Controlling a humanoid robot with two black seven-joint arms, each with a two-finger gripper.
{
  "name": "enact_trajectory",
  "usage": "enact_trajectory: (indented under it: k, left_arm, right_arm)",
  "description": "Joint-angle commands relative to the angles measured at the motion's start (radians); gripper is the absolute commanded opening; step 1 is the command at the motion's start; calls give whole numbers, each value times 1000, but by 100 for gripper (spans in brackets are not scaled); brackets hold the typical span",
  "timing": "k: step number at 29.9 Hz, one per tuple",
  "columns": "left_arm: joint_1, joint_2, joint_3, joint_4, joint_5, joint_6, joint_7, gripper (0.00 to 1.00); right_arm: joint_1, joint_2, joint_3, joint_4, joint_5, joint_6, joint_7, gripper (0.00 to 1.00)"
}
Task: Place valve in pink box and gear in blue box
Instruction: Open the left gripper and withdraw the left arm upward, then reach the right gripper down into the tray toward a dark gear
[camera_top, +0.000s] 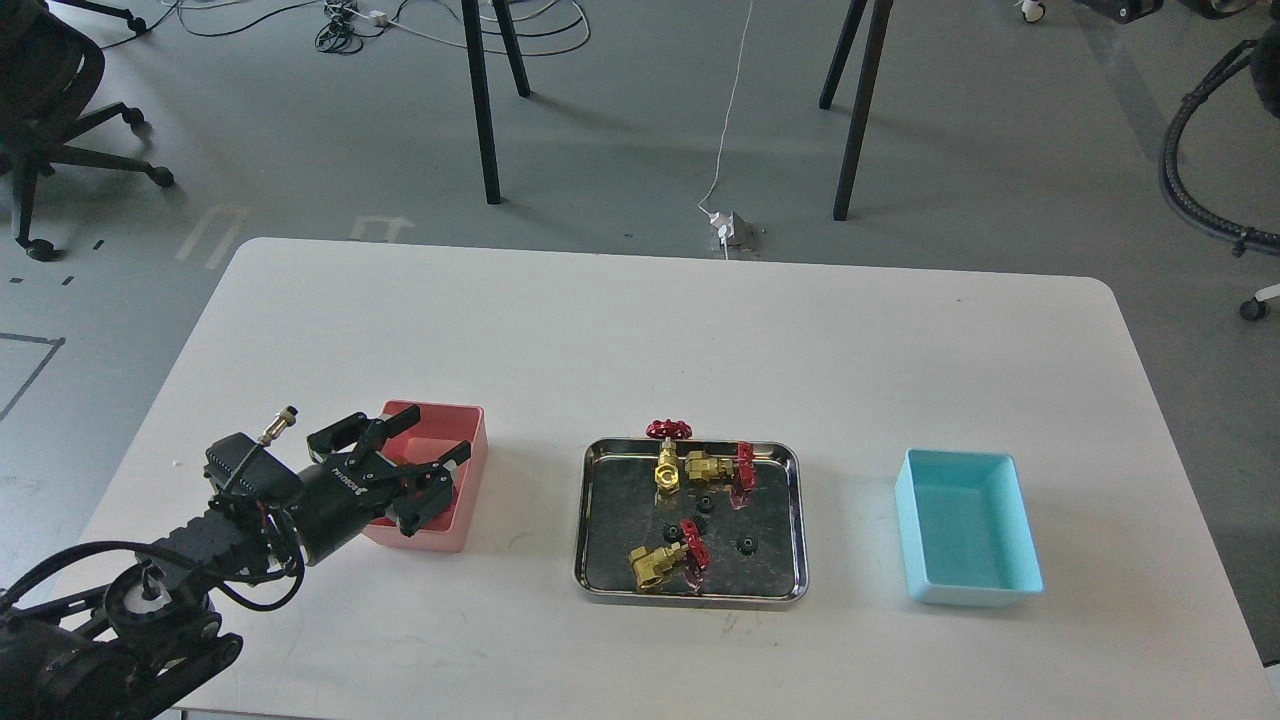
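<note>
Left hand (415, 450) spread wide, empty, over the pink box (470, 480), lower left of frame.
Three valves sit in the centre steel tray (590, 520).

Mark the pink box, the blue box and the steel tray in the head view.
pink box (468, 480): head view, on its right outer wall.
blue box (975, 592): head view, on its near outer wall.
steel tray (690, 596): head view, on its near rim.
</note>
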Motion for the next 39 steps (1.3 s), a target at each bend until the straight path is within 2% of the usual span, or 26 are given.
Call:
enact_trajectory:
  k: [1,5,6,8,12,17,23,27,34,39]
  left_arm:
    - [-101,16,-17,-1,-180,0,-3,97]
    - [-253,59,-20,-1,-451,0,-14,97]
    - [-294,75,-21,-1,-537,-22,-23,97]
    - [-380,93,-21,2,-713,-126,-41,97]
    - [-552,104,-20,49,-1013,-320,-43,97]
    - [-713,93,-23,229,-1271,-457,-31,97]
    - [-816,82,-21,277,-1368,-463,-11,97]
    - [-825,84,-23,287,-1366,-458,-12,97]
    - [-831,90,-55,291,-1368,-451,-12,97]
    - [-831,92,-57,292,-1368,-451,-12,97]
  right_arm:
    - [3,-2,-113,57,-100,30,10,100]
    - [7,-3,-238,203,-324,72,25,99]
    - [-1,-3,-259,246,-382,75,30,99]
    - [-3,-6,-328,320,-490,88,38,99]
    - [14,-16,-511,450,-646,131,73,99]
    - [46,-39,-692,572,-841,280,98,100]
    - [31,-23,-779,616,-1037,298,122,99]
    - [1,1,-804,616,-1165,298,122,99]
    - [-125,131,-803,582,-1300,298,118,99]
    - [-153,187,-795,535,-1325,298,110,98]
